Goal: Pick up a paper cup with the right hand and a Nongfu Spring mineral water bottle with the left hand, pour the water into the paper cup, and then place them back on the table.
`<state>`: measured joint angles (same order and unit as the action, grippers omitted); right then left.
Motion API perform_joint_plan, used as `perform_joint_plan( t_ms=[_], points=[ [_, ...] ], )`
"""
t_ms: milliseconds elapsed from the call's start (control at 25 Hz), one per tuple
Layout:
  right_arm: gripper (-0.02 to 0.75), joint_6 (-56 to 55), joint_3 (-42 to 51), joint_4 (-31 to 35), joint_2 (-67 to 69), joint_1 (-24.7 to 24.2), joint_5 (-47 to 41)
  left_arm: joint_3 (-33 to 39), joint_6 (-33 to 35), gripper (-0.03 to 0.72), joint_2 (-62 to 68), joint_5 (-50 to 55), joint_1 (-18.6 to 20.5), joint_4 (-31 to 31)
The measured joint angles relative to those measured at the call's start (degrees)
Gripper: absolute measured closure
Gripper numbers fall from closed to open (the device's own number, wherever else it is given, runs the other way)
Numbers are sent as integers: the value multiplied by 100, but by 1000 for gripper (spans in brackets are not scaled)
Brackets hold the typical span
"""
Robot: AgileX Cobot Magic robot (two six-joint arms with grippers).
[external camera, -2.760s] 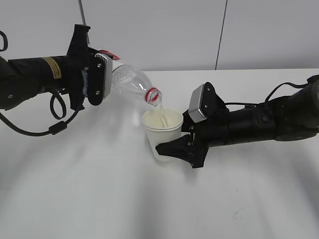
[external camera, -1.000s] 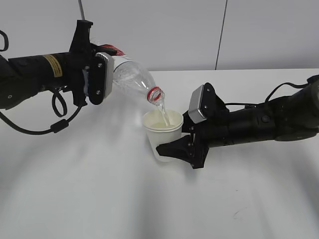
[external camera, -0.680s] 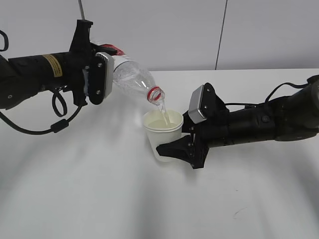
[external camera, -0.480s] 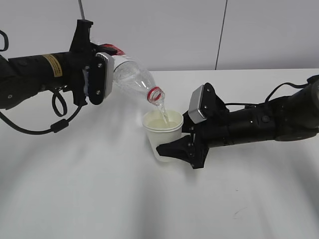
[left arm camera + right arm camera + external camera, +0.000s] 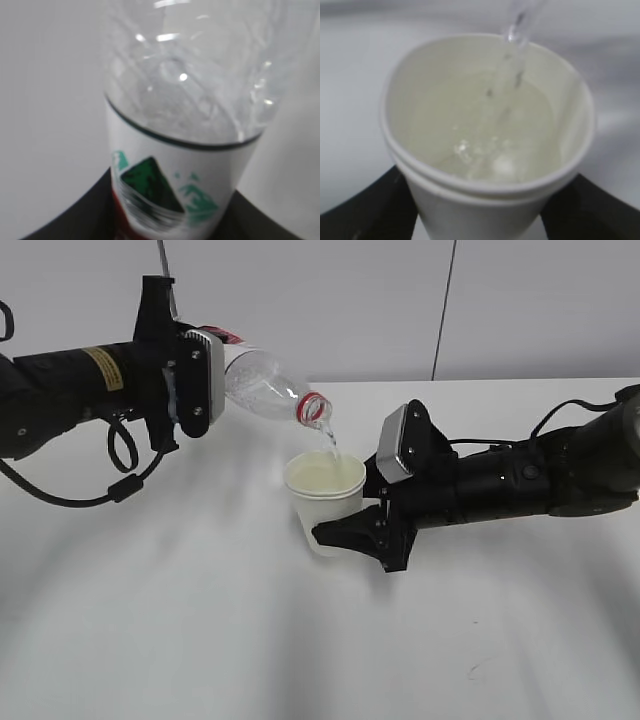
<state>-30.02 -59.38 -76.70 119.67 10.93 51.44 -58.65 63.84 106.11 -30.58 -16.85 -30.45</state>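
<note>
The left claw pinches the bottle round its labelled lower half and holds it tilted neck-down over the table, the red-ringed mouth just above and slightly behind the far rim of the cup. A thin stream of water falls from the mouth into the cup. The right claw is pressed onto the cup's lower wall from the right, holding it upright and, as far as the exterior view shows, slightly off the table. In the right wrist view the stream enters near the far rim and the cup looks partly filled, with water pooled and splashing at the bottom. The left wrist view shows only the bottle, its clear part apparently nearly drained. To pour well here, the stream should land nearer the cup's centre than its edge, so I would bring the mouth a little forward over the opening rather than steepen the tilt. The tilt is best changed slowly, since a sudden gulp of air could make the flow surge and spatter. The cup is soft paper, so the right claw should keep a steady, modest squeeze and stay level; crushing the wall would push water over the rim. Once the flow thins to drips, righting the bottle before moving it away would keep drops off the table.
</note>
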Motion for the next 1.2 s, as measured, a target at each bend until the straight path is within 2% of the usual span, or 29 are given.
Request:
perform_joint_plan(
  t_ms=[200, 360, 560, 680, 1000, 1200],
  points=[
    [239, 400, 0, 269, 0, 0, 0, 360, -557, 385, 0, -154, 0, 169],
    [239, 781, 0, 892, 0, 0, 0, 718, -1250, 385, 0, -451, 0, 543],
    [239, 1194, 0, 1728, 0, 0, -11, 906, -2912, 385, 5, -832, 0, 1078],
    [239, 1426, 0, 2315, 0, 0, -22, 906, -3992, 385, 115, -992, 0, 1184],
    [239, 2226, 0, 4074, 0, 0, -64, 906, -6263, 386, 597, -1721, 0, 913],
    [239, 2485, 0, 4950, 101, 0, -64, 906, -7114, 386, 1011, -2575, 0, 542]
  ],
)
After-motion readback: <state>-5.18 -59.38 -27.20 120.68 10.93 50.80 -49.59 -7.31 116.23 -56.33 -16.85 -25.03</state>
